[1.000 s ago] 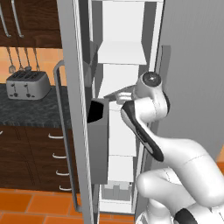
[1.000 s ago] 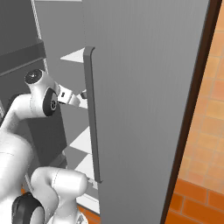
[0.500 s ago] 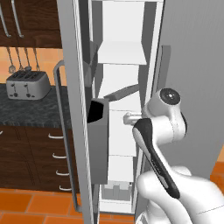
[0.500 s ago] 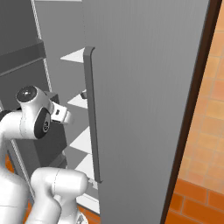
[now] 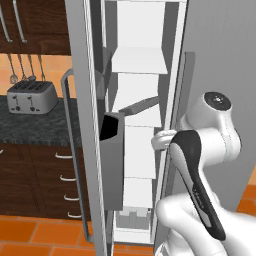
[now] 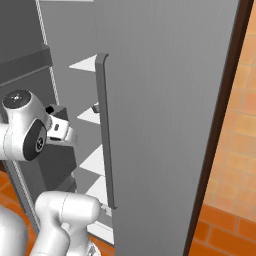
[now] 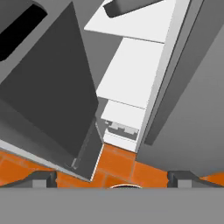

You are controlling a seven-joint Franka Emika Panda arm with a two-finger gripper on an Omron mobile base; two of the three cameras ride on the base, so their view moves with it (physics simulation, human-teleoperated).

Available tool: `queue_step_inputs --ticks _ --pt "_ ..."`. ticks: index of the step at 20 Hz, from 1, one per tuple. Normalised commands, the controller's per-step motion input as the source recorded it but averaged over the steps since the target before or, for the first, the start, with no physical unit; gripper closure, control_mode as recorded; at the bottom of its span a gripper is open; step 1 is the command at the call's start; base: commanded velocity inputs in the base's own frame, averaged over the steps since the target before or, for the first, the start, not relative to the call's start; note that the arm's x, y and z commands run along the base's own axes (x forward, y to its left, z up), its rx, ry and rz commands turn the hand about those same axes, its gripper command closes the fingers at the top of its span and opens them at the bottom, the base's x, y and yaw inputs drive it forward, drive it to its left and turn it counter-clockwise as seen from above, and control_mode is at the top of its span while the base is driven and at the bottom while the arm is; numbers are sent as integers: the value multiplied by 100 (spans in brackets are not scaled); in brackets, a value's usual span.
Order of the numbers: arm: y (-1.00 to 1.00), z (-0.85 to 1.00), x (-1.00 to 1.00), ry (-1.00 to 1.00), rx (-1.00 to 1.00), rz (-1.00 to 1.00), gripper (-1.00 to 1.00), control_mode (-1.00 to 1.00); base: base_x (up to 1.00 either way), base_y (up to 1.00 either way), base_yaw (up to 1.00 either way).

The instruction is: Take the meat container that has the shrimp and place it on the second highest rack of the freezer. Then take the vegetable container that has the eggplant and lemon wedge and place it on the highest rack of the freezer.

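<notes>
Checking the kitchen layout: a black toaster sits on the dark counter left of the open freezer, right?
Not quite: the toaster is silver, not black, as the left base view shows. It does sit on the dark counter left of the open freezer.

Flat, even rendered light fills all three views, with no glare or blur. The freezer [image 5: 135, 125] interior reads bright white, while its door bin [image 5: 111, 160] is darkly shaded. Edges stay crisp and undistorted.

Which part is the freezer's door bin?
Find the tall grey freezer, its white shelves showing through a narrow gap. On the open door's inside, left of the shelves, is the door bin: a dark box with a black open top, unlike the white shelves.
</notes>
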Motion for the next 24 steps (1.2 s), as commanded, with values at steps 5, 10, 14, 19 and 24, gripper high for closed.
queue_step_inputs --ticks 5,10,14,19,24 --pt "-5 -11 -74 11 0 1 -100 -100 0 0 0" --pt "0 -1 -29 -1 0 1 -100 -100 0 0 0" --pt "0 0 0 0 0 0 -100 -100 0 0 0" --pt "0 0 -4 0 0 0 -100 -100 0 0 0" --pt "0 0 0 0 0 0 -100 100 -91 8 0"
